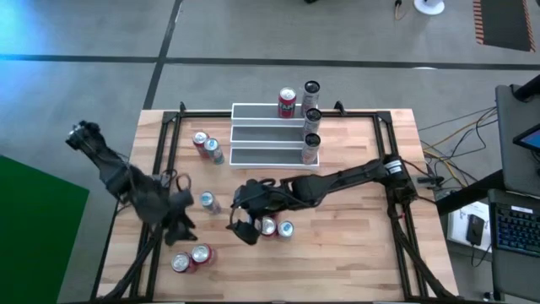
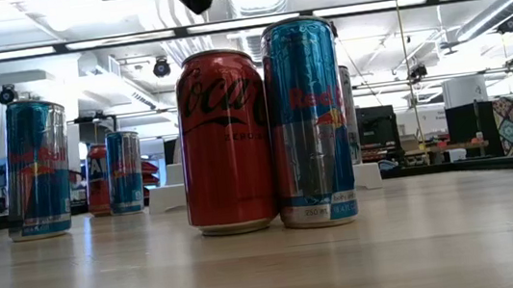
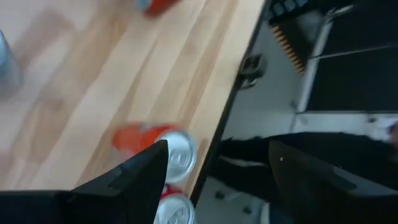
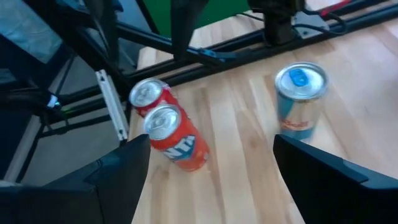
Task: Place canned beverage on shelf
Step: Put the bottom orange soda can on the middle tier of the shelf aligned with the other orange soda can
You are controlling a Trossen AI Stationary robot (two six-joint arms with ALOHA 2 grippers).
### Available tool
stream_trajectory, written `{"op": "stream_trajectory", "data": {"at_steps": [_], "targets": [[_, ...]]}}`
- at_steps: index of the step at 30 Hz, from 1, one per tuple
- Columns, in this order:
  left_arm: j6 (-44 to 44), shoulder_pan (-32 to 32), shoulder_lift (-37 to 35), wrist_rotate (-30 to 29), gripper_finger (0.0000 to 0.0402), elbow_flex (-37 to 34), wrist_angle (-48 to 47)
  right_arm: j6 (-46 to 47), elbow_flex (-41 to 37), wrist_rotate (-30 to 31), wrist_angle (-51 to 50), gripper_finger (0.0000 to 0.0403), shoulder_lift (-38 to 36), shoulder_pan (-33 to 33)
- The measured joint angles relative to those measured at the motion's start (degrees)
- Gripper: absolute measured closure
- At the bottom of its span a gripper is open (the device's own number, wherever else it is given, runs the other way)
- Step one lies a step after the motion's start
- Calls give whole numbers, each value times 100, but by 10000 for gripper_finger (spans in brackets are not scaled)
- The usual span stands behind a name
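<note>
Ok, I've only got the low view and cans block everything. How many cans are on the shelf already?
Observer: Four stand on the shelf: one red can and three dark slim cans.
Operator: Where's the left gripper?
Observer: The left gripper is open over the table's front left, beside two cans near the edge.
Operator: And the right?
Observer: The right gripper is open mid-table, beside a pair of cans.
</note>
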Motion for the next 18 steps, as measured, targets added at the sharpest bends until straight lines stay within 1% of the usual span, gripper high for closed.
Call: {"op": "stream_trajectory", "data": {"at_steps": [3, 6, 8, 12, 14, 18], "targets": [[-449, -503, 474, -73, 139, 0, 5, -87, -4, 4, 0, 74, 19, 56], [-691, -746, 900, -73, 139, 0, 4, -287, -11, 9, 0, 74, 15, 96], [-717, -791, 1140, -121, 139, 4, -9, -363, -11, 9, 5, 74, -4, 104], [-641, -802, 1434, -413, 133, 26, -37, -365, -11, 7, 0, 74, -31, 109], [-577, -817, 1519, -550, 123, 31, -35, -365, -11, 7, 0, 74, -41, 108], [-401, -887, 1677, -536, 93, 31, -35, -350, -11, 9, -63, 74, -55, 141]]}}
